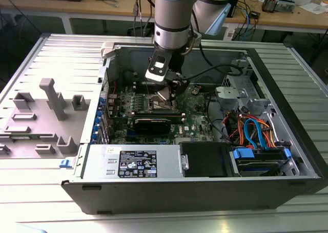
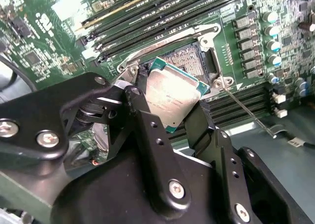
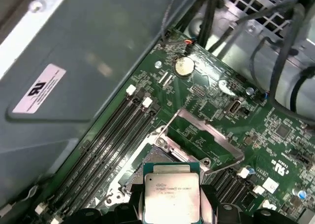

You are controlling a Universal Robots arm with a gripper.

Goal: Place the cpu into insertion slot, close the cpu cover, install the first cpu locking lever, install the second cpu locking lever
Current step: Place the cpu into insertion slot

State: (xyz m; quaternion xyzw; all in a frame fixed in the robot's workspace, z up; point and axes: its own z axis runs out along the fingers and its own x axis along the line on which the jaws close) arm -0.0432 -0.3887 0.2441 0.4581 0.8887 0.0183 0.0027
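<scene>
End effector [image 2: 166, 107] clenched on the cpu [image 2: 174, 88], gripping opposite edges so the underside stays free; chip hangs tilted just above the open insertion slot [image 2: 189, 56], not seated.

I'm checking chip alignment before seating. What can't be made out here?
Small dark square socket: partly behind the silver-grey square chip, second wrist view.
Chip's underside: faces away, both wrist views.
Chip's gripped sides: covered by the black tool, second wrist view.
One chip edge: cut by the picture's edge, first wrist view.

Silver arm [image 1: 171, 18], black screw-studded end effector [image 2: 172, 113]
</scene>
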